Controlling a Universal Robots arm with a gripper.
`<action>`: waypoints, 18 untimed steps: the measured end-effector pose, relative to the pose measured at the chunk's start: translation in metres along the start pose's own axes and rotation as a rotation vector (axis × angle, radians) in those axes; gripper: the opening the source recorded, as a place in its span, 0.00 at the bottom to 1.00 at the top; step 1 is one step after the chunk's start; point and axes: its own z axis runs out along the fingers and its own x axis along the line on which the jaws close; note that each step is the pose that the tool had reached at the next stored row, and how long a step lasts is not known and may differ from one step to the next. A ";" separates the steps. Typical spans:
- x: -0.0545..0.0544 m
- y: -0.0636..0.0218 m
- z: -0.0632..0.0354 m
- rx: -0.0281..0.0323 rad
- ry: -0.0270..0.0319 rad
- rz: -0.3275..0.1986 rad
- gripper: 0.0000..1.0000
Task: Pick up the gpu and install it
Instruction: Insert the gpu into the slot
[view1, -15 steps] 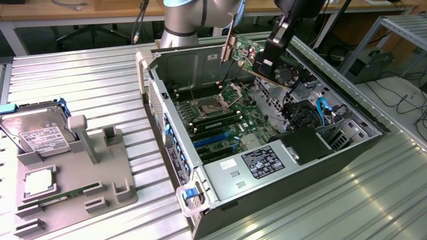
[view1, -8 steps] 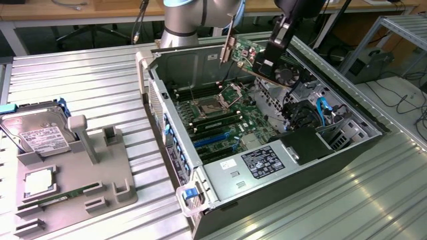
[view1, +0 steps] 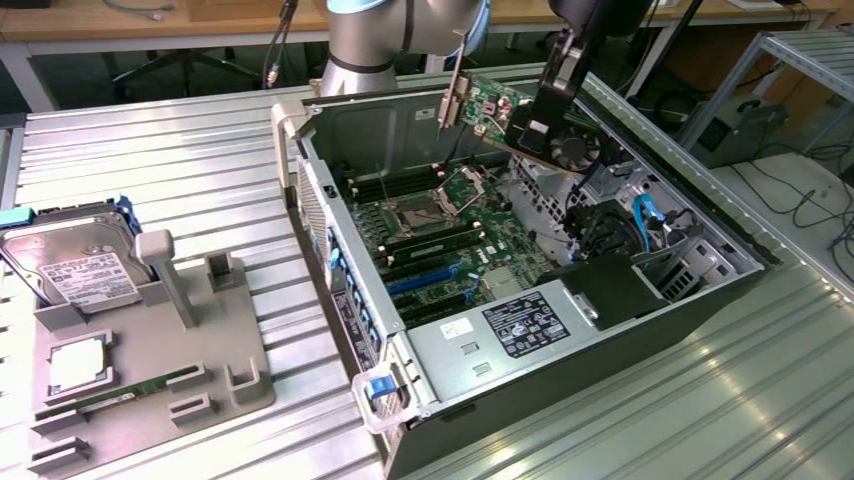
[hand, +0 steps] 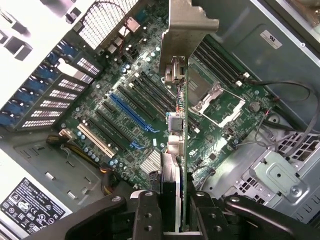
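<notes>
Black robot hand (view1: 539, 128) grips the flat green gpu (view1: 495, 106) with dark round fan, above an open grey metal computer case (view1: 350, 135).

I see an open computer case (view1: 367, 140) lying on the slatted metal table (view1: 174, 150), its motherboard (view1: 441, 250) exposed. On the exterior view's left, a grey fixture (view1: 227, 380) carries a hard drive (view1: 74, 265) at its far end and a memory stick (view1: 114, 398) nearer.
</notes>
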 end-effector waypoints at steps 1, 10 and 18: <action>0.000 0.0000 0.0000 0.0000 0.0002 -0.006 0.27; 0.000 -0.0003 0.0000 0.0003 0.0025 -0.067 0.27; 0.001 -0.0007 0.0000 0.0005 0.0048 -0.134 0.27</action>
